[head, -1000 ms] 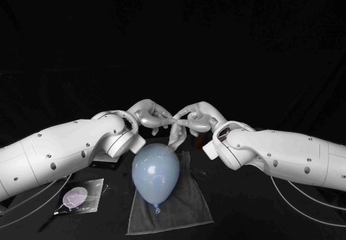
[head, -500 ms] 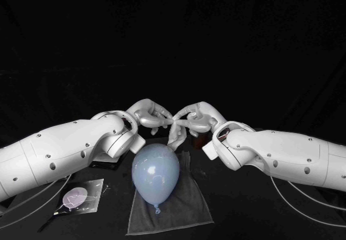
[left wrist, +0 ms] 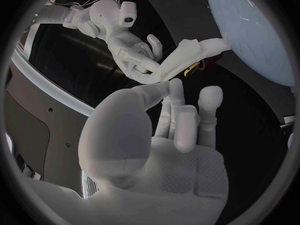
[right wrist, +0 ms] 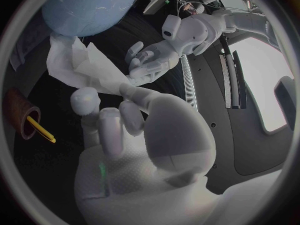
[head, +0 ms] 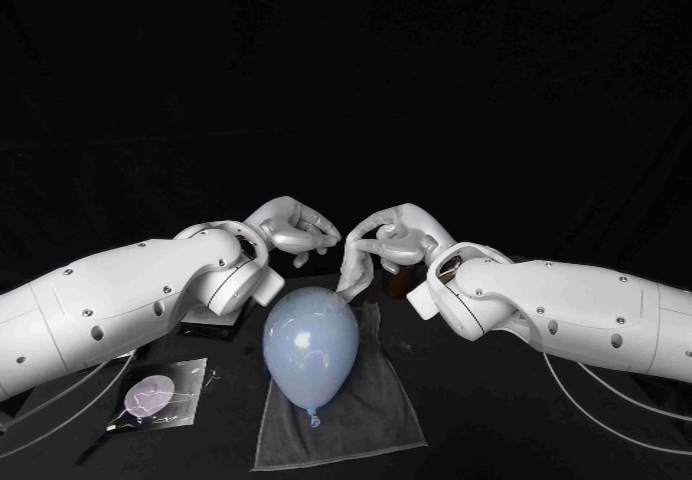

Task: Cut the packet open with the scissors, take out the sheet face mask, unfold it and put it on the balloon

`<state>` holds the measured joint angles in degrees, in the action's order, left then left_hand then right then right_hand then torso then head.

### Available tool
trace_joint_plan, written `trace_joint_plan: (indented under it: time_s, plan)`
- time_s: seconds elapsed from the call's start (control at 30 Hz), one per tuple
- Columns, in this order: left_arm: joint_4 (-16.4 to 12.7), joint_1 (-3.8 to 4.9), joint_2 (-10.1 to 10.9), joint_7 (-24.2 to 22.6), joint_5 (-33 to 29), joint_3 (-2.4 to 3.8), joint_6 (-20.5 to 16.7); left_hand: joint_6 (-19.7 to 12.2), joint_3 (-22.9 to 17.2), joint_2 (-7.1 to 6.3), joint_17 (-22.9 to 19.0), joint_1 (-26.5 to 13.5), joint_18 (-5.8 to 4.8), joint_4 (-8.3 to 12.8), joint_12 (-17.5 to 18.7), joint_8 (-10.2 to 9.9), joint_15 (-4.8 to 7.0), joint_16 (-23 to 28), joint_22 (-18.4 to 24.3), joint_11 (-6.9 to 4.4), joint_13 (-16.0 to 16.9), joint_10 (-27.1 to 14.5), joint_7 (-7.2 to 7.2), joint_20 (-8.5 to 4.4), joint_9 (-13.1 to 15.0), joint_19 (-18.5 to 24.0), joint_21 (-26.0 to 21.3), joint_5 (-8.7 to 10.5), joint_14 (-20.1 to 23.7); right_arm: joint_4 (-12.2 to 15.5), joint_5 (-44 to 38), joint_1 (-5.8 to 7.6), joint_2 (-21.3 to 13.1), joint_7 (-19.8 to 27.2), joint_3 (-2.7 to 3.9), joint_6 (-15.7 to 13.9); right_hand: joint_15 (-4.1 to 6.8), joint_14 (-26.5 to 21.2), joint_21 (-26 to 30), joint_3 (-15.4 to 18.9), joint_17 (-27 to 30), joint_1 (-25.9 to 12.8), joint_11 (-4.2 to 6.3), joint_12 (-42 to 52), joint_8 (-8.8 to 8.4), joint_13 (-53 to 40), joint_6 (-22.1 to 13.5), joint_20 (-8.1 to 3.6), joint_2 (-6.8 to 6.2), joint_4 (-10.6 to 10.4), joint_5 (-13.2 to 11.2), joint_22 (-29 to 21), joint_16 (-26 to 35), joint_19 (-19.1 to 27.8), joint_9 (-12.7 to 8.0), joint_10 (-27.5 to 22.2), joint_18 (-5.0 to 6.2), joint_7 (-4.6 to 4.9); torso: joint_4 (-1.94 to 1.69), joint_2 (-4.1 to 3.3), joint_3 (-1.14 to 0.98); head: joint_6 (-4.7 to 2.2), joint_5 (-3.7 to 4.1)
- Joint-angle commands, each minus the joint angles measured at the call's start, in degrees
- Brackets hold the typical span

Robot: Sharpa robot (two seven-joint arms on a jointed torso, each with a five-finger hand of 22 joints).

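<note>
Sheet face mask (head: 352, 280) (left wrist: 190, 55) (right wrist: 81, 65): white, thin and creased, still folded into a narrow limp strip, hanging above the middle of the table and trailing down toward the far end of the balloon (head: 310, 345) (left wrist: 256, 30) (right wrist: 87, 5); whether its lower end is touching the balloon cannot be told. Right hand (head: 387, 238) (left wrist: 134, 55) (right wrist: 134, 150): pinching the upper end of the mask between thumb and fingers, the other fingers standing apart. Left hand (head: 296, 230) (left wrist: 169, 150) (right wrist: 150, 60): hovering just beside the right hand with a narrow gap between them, thumb and index fingertips closed together, holding nothing. Balloon: pale blue, egg-shaped, lying lengthwise on a grey towel (head: 361, 420) with its knot pointing to the near edge of the table; both white arms are flanking it closely, one on each side. Towel: running from under the hands to near the near edge, with bare cloth showing on the balloon's right and beyond the knot. Dark printed card (head: 162, 393): lying flat toward the near left corner, well apart from the balloon. Black box (head: 202, 322): sitting under the left arm, near the balloon's left flank. Brown cup (right wrist: 22, 112): standing on the table beyond the hands, with a yellow stick-like thing (right wrist: 40, 130) leaning out of it.
</note>
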<state>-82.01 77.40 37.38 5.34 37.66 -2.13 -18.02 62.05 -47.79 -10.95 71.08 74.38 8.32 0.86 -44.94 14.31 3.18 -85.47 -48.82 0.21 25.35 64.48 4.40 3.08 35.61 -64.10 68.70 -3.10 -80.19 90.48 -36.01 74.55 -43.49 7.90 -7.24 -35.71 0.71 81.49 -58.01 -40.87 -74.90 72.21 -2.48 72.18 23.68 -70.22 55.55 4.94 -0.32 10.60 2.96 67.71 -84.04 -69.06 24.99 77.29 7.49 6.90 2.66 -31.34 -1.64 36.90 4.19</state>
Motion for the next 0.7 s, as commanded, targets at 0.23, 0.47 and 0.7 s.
trace_joint_plan:
  time_s: [0.23, 0.47, 0.7]
  plan:
    - [-0.2, 0.02, 0.5, -0.6, -0.9, 0.05, 0.7, -0.8, 1.4, -0.2, -1.4, -3.6, 0.2, 0.1, -0.1, 0.9, -0.77, 0.2, 1.8, 0.5, 0.1, -0.9, 0.48, 0.35, 4.7, 1.3, -0.8, 0.27, 0.5, 0.0, 0.7, 0.01, -0.2, 0.8, 0.06, -0.4, 0.46, 0.0, -0.3, -0.3, -0.3, -0.2, 0.17, 0.3, 0.19, 0.0, 0.5, 0.01, 0.14, 0.2, 0.2, 0.0, -0.2, -0.3, 0.1, 0.3, 0.55, 0.03, -0.01, 0.01, 0.01, -0.03, 0.0]
    - [-0.8, -0.01, 0.8, -2.0, -1.8, 0.05, 1.4, -4.4, 6.5, 1.46, -12.6, -2.8, 2.15, 0.4, 2.0, -0.9, -2.23, 4.4, 13.1, 2.01, -0.7, -5.6, 1.84, 1.64, 4.6, 9.2, -8.8, 0.2, 7.9, -0.3, 0.7, 0.01, -0.2, 0.7, 0.06, -0.2, 0.46, 0.0, -0.3, -0.3, -0.3, -0.2, 0.17, 0.3, 0.19, 0.0, 0.5, 0.01, 0.14, 0.2, 0.2, 0.0, -0.2, -0.3, 0.1, 0.3, 0.55, 0.03, 0.02, 0.02, 0.01, -0.09, -0.02]
    - [-1.5, -0.11, 1.7, -2.9, -7.9, 0.03, 4.0, -6.3, 9.4, 3.1, -32.4, -6.7, 2.22, -5.0, 8.9, -2.6, -3.44, 16.1, 17.8, 3.2, -5.2, -5.4, 2.64, 2.97, 3.6, 9.7, -15.7, 0.21, 19.4, -1.6, 1.5, 0.18, -0.1, 0.2, 0.1, 0.7, 0.48, 0.0, -0.3, -0.3, -0.3, -0.3, 0.18, 0.3, 0.22, 0.0, 0.5, 0.0, 0.15, 0.2, 0.2, 0.0, -0.2, -0.3, 0.1, 0.3, 0.55, 0.02, 0.01, 0.05, -0.03, -0.29, 0.02]
